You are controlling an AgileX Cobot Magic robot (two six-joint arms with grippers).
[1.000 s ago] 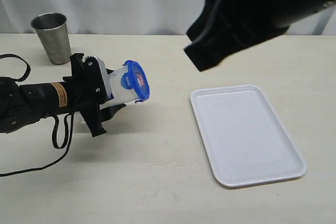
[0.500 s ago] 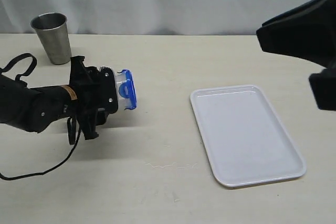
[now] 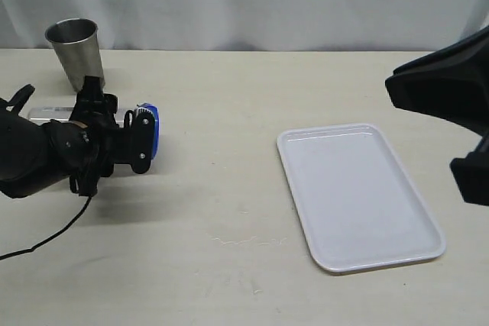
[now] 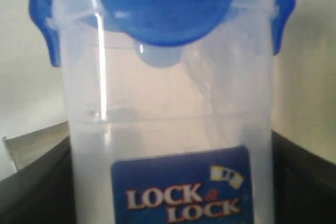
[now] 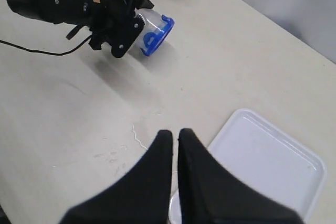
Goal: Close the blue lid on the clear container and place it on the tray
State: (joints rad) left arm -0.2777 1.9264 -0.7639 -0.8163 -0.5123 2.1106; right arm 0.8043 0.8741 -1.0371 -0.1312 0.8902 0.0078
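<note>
Grip on the clear container (image 4: 168,129) belongs to the left gripper (image 3: 134,141), whose fingers are clamped around the body just behind the rim. That leaves the blue lid (image 3: 150,139) exposed. The container lies on its side just above the table (image 3: 229,89), at 9 o'clock in the exterior view, with the lid facing 3 o'clock, toward the tray (image 3: 359,196).

The lid sits on the mouth, and the flaps seen from the left wrist look folded down. Whether all four have latched I cannot tell. Holding the body rather than the lid probably keeps the flaps clear of the fingers and lets the container be tipped upright for setting down.

Beyond it, at 10 o'clock, stands the steel cup (image 3: 76,51), close enough that a swing of the arm could clip it. The tray waits bare at 4 o'clock, well apart from the container.

The right gripper (image 5: 175,132) hangs raised near the tray's 3 o'clock side, fingers pressed together on nothing, apparently parked out of the way.
</note>
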